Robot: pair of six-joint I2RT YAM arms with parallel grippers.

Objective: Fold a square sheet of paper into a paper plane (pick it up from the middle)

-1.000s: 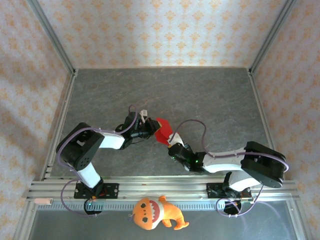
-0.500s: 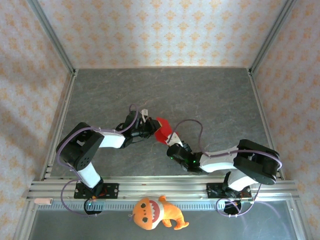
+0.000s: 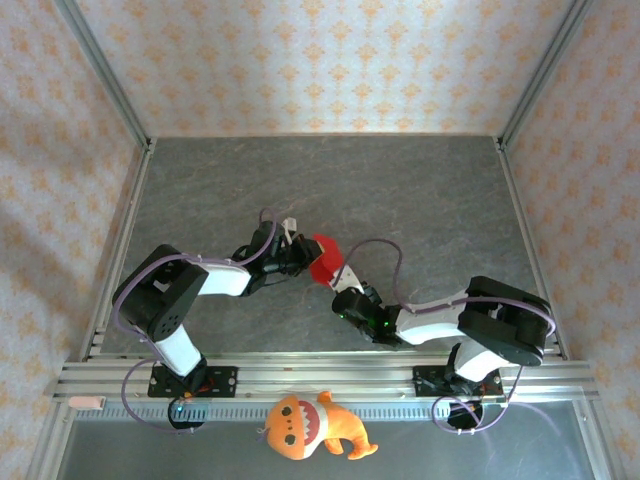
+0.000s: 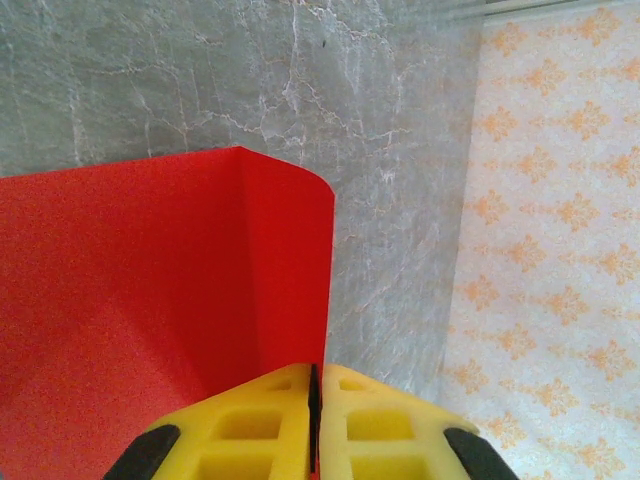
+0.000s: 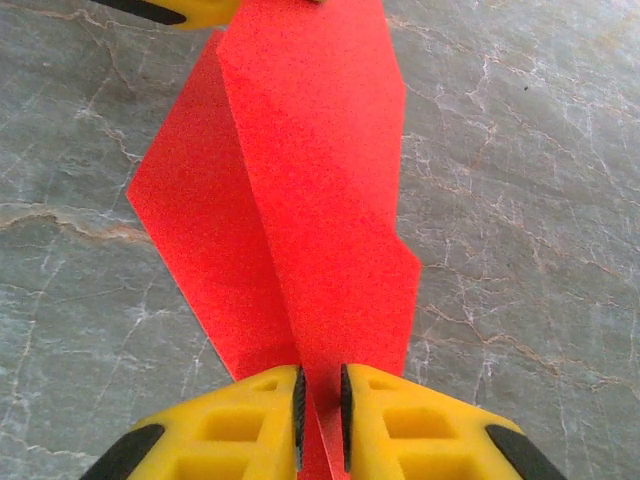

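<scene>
The square sheet of paper (image 3: 322, 258) is bright red, creased into a pointed shape and held up between my two grippers at the table's middle front. My left gripper (image 3: 303, 255) is shut on its left edge; in the left wrist view the yellow pads (image 4: 260, 420) press together on the red sheet (image 4: 150, 300), which has one vertical crease. My right gripper (image 3: 340, 283) holds the near right end. In the right wrist view its jaws (image 5: 320, 385) stand narrowly apart around a raised fold of the paper (image 5: 320, 200), and a left fingertip (image 5: 190, 8) shows at the top.
An orange plush toy (image 3: 310, 425) with white teeth lies below the aluminium rail (image 3: 330, 375) in front of the arm bases. The grey marbled table (image 3: 400, 190) is fenced by patterned walls, with metal posts at the back corners.
The right gripper's jaws have narrowed onto the paper's fold, and the right arm has shifted slightly left. The left gripper has kept its grip in place.
</scene>
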